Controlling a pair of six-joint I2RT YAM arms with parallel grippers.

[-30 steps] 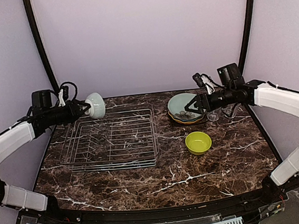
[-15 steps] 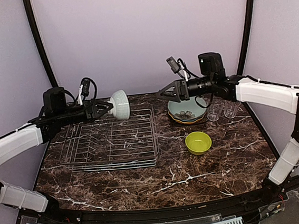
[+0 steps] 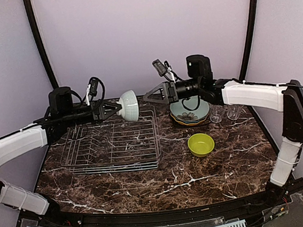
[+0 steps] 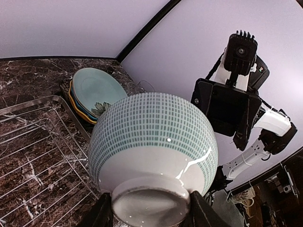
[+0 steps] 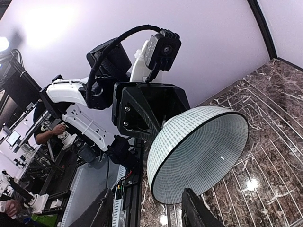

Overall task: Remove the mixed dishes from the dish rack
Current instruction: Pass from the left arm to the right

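My left gripper (image 3: 115,109) clenched on pale-green bowl (image 3: 130,106); right gripper (image 3: 149,96) spread. Hold steady, right grips rim before I release.

Brown marble table (image 3: 147,183), lavender backdrop (image 3: 144,33)

Text and numbers: none readable right now, any view.
Pale-green dotted ceramic bowl (image 4: 152,142): printed dashes only, no lettering.
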